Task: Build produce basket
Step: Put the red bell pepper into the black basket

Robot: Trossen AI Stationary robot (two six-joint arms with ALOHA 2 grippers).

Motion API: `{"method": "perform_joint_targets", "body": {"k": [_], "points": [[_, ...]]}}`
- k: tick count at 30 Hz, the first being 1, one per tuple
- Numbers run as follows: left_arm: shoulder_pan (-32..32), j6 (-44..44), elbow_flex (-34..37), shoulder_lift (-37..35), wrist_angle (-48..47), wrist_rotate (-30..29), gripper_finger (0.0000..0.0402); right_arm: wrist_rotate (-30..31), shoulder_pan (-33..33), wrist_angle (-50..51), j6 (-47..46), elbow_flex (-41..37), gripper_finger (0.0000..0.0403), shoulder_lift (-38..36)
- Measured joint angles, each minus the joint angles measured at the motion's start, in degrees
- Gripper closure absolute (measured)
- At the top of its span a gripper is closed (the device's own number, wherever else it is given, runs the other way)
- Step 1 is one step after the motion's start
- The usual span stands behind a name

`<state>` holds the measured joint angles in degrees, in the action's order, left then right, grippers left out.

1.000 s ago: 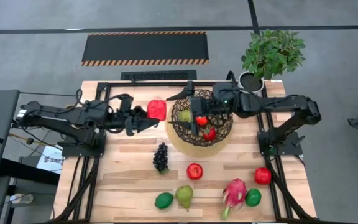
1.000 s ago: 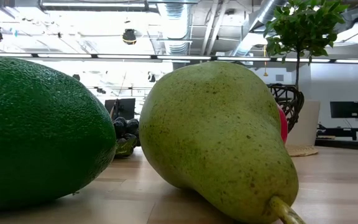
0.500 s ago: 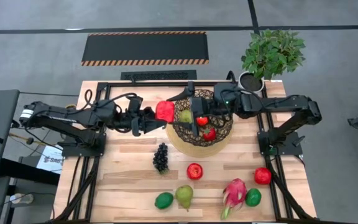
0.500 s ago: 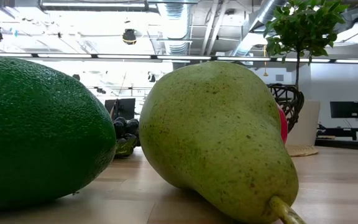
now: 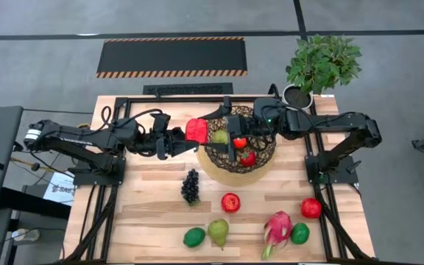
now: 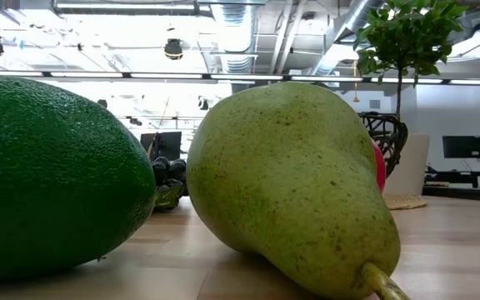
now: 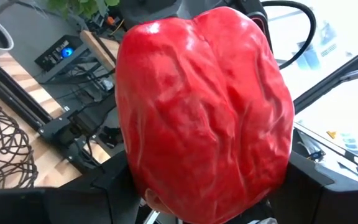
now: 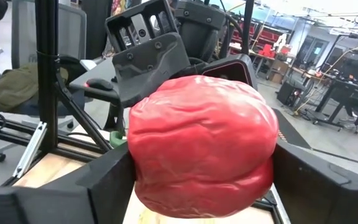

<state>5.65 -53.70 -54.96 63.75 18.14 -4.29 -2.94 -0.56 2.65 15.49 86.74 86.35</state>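
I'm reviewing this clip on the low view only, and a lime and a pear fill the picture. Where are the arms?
Observer: The left gripper holds a red pepper at the rim of the basket, on the left arm's side.
Operator: And the right arm?
Observer: The right gripper reaches across the basket toward that pepper, which fills its wrist view.
Operator: Is anything in the basket?
Observer: Yes, a green pear and two red apples lie inside.
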Motion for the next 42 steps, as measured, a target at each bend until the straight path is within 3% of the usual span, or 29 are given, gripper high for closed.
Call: {"method": "perform_joint_targets", "body": {"k": [6,13,20,25,29,32,39,42], "points": [[-0.02,-0.14,0.0,0.37,0.44,-0.2,0.015,0.0,-0.02,0.92,1.11,0.0,0.0111,-0.04],[0.0,-0.36,0.0,0.44,1.07,-1.61,0.0127,0.35,0.37,0.99,1.36,0.0,0.0119,0.03],[-0.09,0.86,0.0,0.46,-0.5,-4.01,0.0071,5.78,1.24,1.84,1.85,-0.07,0.012,0.28],[-0.67,3.17,-0.04,-0.64,-5.64,-6.77,0.0057,12.58,3.42,6.04,-0.24,-0.13,0.0121,-0.84],[-2.22,3.31,-0.22,-2.52,-9.94,-6.51,0.0057,22.03,6.2,15.81,-4.52,-0.11,0.0121,-2.16],[-3.02,3.31,-0.2,-3.31,-13.56,-6.61,0.0057,27.2,8.41,28.69,-11.17,-0.17,0.0121,-2.86],[-3.76,3.03,-0.11,-4.57,-24.41,-6.45,0.0057,26.4,13.23,61.53,-26.45,-0.92,0.0118,-0.84],[-3.76,2.16,-0.11,-4.59,-30.93,-6.36,0.0056,22.21,13.43,66.41,-29.29,-3.27,0.0109,-0.39]]}}
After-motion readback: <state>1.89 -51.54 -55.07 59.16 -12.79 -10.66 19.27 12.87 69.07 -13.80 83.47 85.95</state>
